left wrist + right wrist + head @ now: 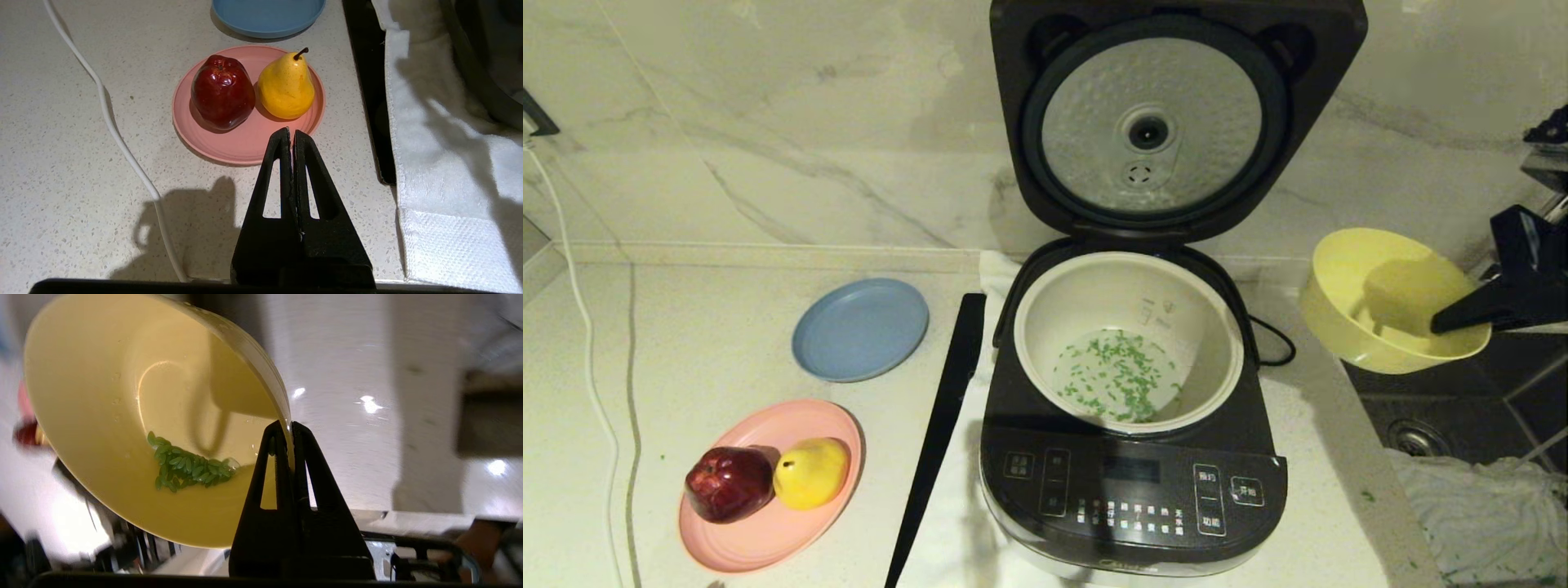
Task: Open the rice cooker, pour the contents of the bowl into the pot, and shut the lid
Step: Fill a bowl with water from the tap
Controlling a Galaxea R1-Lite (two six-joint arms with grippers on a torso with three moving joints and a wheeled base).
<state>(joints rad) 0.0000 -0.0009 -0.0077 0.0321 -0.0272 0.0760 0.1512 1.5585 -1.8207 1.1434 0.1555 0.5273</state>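
The rice cooker (pixel 1131 425) is the bulky thing here, a dark grey rounded-square body with a smooth front button panel, surely heavy and best left where it stands, well off to the inner side of the right gripper (pixel 291 428). Its lid (pixel 1168 122) stands upright on the hinge, showing a dimpled silver round plate; I judge it stiff and spring-hinged, so it should be pushed down at its free upper edge rather than gripped. The cream-white pot (pixel 1129 339) sits inside, thick-rimmed and glossy, with a scatter of green contents (pixel 1123 376) on its floor. The yellow bowl (pixel 1388 298) hangs in the air beside the cooker, above the counter edge near the sink (pixel 1462 408), with its mouth facing up; the right gripper's fingers are pinched tight on its thin rim, one pad inside and one outside. It looks like light, stiff, slick plastic, wet inside, so a rim pinch could slip if swung fast. A small clump of green bits (pixel 188 467) clings low on its inner wall, just beside the fingers. The left gripper (pixel 292 132) is parked over the counter with its fingers pressed together on nothing, a pink plate (pixel 245 143) with a red apple (pixel 222 92) and yellow pear (pixel 286 87) just beyond its tips
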